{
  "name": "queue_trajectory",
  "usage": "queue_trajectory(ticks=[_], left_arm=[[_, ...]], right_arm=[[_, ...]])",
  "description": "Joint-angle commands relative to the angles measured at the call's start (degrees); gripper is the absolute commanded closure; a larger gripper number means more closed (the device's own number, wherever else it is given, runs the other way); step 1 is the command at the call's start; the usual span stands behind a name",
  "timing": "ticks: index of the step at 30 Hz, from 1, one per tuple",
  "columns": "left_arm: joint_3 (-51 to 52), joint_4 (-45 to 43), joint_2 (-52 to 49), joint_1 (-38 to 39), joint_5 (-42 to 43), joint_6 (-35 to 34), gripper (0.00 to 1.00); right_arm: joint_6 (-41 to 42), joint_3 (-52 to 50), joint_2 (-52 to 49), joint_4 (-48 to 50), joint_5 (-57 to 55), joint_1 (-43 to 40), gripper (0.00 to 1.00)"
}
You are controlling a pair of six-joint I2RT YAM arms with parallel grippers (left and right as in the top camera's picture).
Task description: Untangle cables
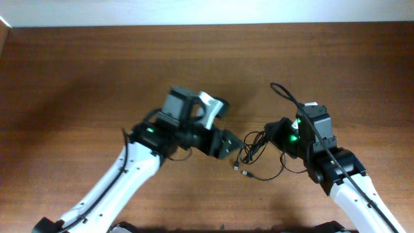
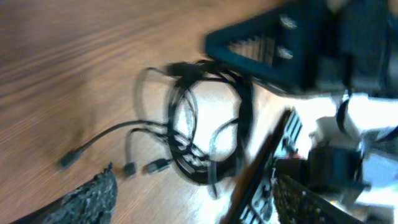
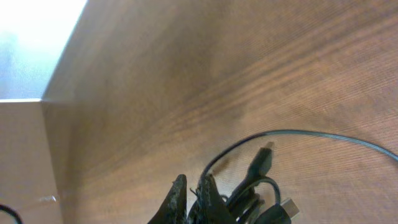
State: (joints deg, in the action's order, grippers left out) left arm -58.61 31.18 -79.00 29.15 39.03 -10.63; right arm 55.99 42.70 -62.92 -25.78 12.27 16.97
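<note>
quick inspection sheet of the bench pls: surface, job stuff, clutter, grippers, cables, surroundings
surface: brown wooden table
job's things: cables, thin black cords looped in one tangle between the arms, several plug ends dangling loose above the wood
clutter: nothing seen
grippers: left gripper open, beside the tangle; right gripper fingers nearly together, seemingly pinching a cord at the tangle's edge
cables: thick arm cable arcs over the right arm
surroundings: pale surface past the table's far edge
</note>
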Motion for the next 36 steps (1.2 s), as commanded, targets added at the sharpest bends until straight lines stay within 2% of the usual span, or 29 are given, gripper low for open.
queue_trajectory(ticks=[1, 2, 3, 4, 6, 7, 9, 11, 13, 16, 17, 18, 19, 20, 21, 22, 23, 25, 26, 28, 29, 30, 31, 32, 34, 35, 36], left_arm=[[-0.3, -2.1, -0.7, 7.6, -11.1, 10.3, 0.34], [-0.3, -3.5, -1.4, 9.8, -12.2, 10.3, 0.39], [-0.3, -5.0, -1.9, 11.4, -12.0, 10.3, 0.51], [-0.3, -6.1, -2.5, 12.7, -12.1, 10.3, 0.57], [-0.3, -7.2, -3.8, 13.5, -12.1, 10.3, 0.59], [-0.3, -7.1, -4.7, 13.5, -12.1, 10.3, 0.65], [-0.3, -7.1, -7.6, 13.5, -12.0, 10.2, 0.90], [-0.3, -7.1, -9.0, 13.5, -12.1, 9.9, 1.00], [-0.3, -7.1, -9.1, 13.4, -12.4, 9.7, 1.00], [-0.3, -1.2, -9.0, 9.4, -31.1, -4.6, 1.00], [-0.3, 0.6, -9.0, 7.1, -33.6, -7.5, 1.00], [-0.3, 0.6, -9.0, 5.1, -33.2, -8.7, 1.00], [-0.3, -0.6, -9.0, 1.5, -29.9, -12.3, 1.00], [-0.3, -1.6, -9.0, 0.0, -26.3, -12.2, 1.00], [-0.3, -2.1, -9.0, -0.7, -24.3, -11.2, 1.00], [-0.3, -2.8, -9.0, -1.4, -21.5, -7.0, 1.00], [-0.3, -3.1, -9.0, -1.8, -17.1, 0.0, 1.00], [-0.3, -1.9, -9.0, -1.9, -5.3, 17.4, 1.00], [-0.3, -0.8, -9.0, -1.8, -2.2, 24.7, 1.00], [-0.3, 0.5, -9.0, -1.9, -2.4, 36.1, 1.00], [-0.3, -0.3, -9.0, -1.8, -5.5, 40.3, 1.00], [-0.3, -1.1, -9.0, -1.8, -11.3, 40.3, 0.98], [-0.3, -1.0, -9.0, -1.8, -15.0, 40.2, 0.65], [-0.3, -0.6, -9.0, -1.8, -19.5, 40.2, 0.58], [-0.3, 0.5, -9.0, -1.8, -26.4, 38.3, 0.65], [-0.3, 0.9, -9.0, -1.8, -26.9, 36.9, 0.61], [-0.3, 1.4, -9.0, -1.8, -26.8, 34.4, 0.53]], right_arm=[[0.2, 2.5, 0.5, -2.6, 5.5, 0.3, 0.96], [0.2, 2.5, 0.5, -2.6, 7.8, 0.3, 0.96], [0.2, 2.5, 0.5, -2.6, 8.7, 0.3, 0.96], [0.2, 2.5, 0.5, -2.9, 8.8, 0.3, 0.96], [0.2, 2.5, 0.5, -3.4, 9.7, 0.3, 0.96], [0.2, 2.5, 0.5, -3.4, 10.7, 0.3, 0.96], [-0.2, 2.5, 0.5, -3.4, 11.5, 0.3, 0.96], [-0.3, 2.5, 0.5, -3.7, 11.5, 0.3, 0.96], [-0.3, 2.5, 0.5, -3.6, 10.8, 0.3, 0.96], [-0.2, 2.5, 0.5, -7.0, 4.8, 0.2, 0.96], [-0.2, 2.5, 0.5, -9.3, 1.8, 0.2, 0.96], [0.1, 2.5, 0.5, -11.4, -0.3, 0.2, 0.96], [0.2, 2.5, 0.5, -13.6, -1.4, 0.2, 0.96], [0.2, 2.5, 0.5, -13.9, -1.1, 0.2, 0.96], [0.2, 2.5, 0.5, -13.9, -0.3, 0.3, 0.96], [0.2, 2.5, 0.5, -13.9, 0.8, 0.3, 0.95], [0.1, 2.5, 0.5, -13.8, 2.1, 0.3, 0.91], [-0.1, 2.5, 0.5, -13.8, 6.1, 0.3, 0.64], [-1.6, 2.5, 0.5, -12.9, 9.9, 0.3, 0.60], [-6.5, 2.5, 0.5, -9.3, 16.9, 0.3, 0.55], [-6.4, 2.5, 0.5, -9.1, 17.1, 0.3, 0.50], [-6.5, 2.5, 0.5, -9.1, 16.7, 0.2, 0.45], [-6.5, 2.5, 0.5, -9.1, 16.2, 0.2, 0.42], [-6.5, 2.5, 0.5, -9.2, 15.6, 0.2, 0.38], [-6.5, 2.5, 0.5, -9.2, 15.3, 0.2, 0.34], [-6.5, 2.5, 0.5, -9.2, 15.3, 0.2, 0.31], [-6.5, 2.5, 0.5, -9.3, 15.1, 0.2, 0.30]])
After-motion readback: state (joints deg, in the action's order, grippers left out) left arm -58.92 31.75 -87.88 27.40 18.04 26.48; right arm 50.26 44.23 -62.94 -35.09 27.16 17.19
